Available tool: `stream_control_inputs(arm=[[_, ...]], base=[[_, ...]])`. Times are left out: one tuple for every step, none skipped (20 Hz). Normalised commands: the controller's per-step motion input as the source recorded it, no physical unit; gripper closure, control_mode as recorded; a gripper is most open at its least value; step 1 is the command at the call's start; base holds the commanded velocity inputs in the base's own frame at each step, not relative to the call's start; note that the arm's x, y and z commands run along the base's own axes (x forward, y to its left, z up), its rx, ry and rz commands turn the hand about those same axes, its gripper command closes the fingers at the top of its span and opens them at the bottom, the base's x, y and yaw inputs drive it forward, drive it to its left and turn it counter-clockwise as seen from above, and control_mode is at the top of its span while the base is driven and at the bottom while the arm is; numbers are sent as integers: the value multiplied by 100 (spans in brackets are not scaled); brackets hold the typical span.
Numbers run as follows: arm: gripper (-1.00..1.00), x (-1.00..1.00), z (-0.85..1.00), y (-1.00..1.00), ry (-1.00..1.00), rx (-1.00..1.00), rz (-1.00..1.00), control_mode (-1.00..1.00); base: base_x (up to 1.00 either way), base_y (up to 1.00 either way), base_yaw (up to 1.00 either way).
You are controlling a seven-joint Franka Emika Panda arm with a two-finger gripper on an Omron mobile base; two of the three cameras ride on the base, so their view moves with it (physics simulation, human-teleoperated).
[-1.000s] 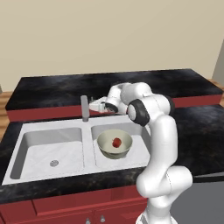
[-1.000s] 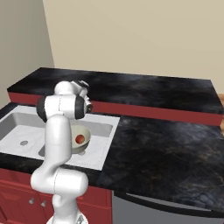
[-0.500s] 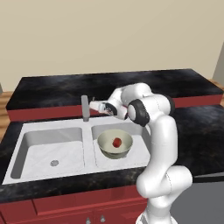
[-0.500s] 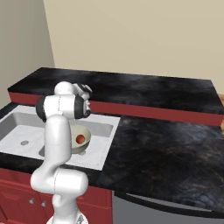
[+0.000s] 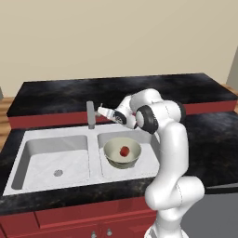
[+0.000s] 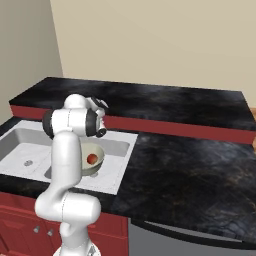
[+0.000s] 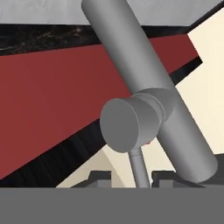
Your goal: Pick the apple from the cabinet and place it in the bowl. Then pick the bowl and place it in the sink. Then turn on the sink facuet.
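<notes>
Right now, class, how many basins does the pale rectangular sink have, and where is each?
2. The left basin holds nothing but its round drain; the right basin holds the wide pale grey-cream bowl with the small red apple in it.

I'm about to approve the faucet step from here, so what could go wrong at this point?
1. In the hand view the thin lever runs between the two fingertips with little room either side; a slight misalignment could make the gripper slip past it.
2. The faucet post stands close beside the gripper; a wide swing might knock it.
3. The bowl with the apple sits in the right sink basin below the arm; a dropping elbow could hit it.
</notes>
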Motion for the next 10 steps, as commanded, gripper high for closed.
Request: stream_control_inputs(arm=[[100,16,-1,-26,9,6,0,-100],[100,12,0,-26,7,6,0,-100],[100,11,0,-26,7,6,0,-100],[100,10,-3,-27,7,6,0,-100],[100,6,-3,-28,6,6,0,-100],[100,4,-3,-28,5,6,0,-100],[100,4,-4,-27,6,6,0,-100],[100,4,-4,-23,6,5,0,-100],[100,2,0,-21,5,4,0,-100],[100,2,0,-23,5,5,0,-100]], base=[[0,0,0],[0,0,0],[0,0,0],[0,0,0],[0,0,0],[0,0,0],[0,0,0],[0,0,0],[0,0,0],[0,0,0]])
